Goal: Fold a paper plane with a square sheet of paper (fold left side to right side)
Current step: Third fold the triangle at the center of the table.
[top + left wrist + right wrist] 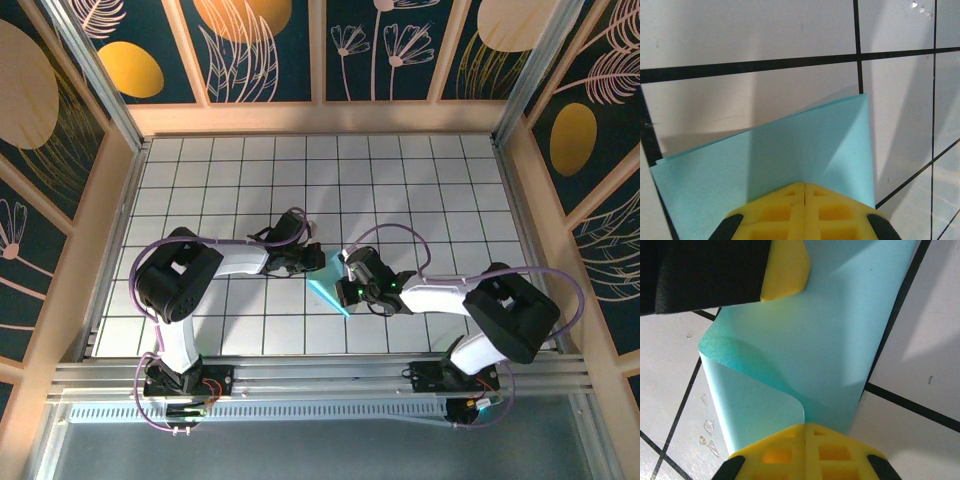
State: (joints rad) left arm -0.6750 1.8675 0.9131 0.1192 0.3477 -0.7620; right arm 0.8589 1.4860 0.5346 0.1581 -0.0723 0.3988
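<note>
The square sheet of paper is light blue and folded to a narrow, pointed shape in the middle of the grid table. In the left wrist view it lies flat in two layers, and my left gripper rests its shut yellow tip on it. In the right wrist view the paper has a flap curled over, whose edge runs into the seam of my right gripper, shut on it. A yellow finger of the left gripper sits on the far end. From above, the left gripper and right gripper meet over the paper.
The white table with black grid lines has wooden walls at the back and sides, and metal rails along the near edge. A few small clear specks lie on the table just left of the paper.
</note>
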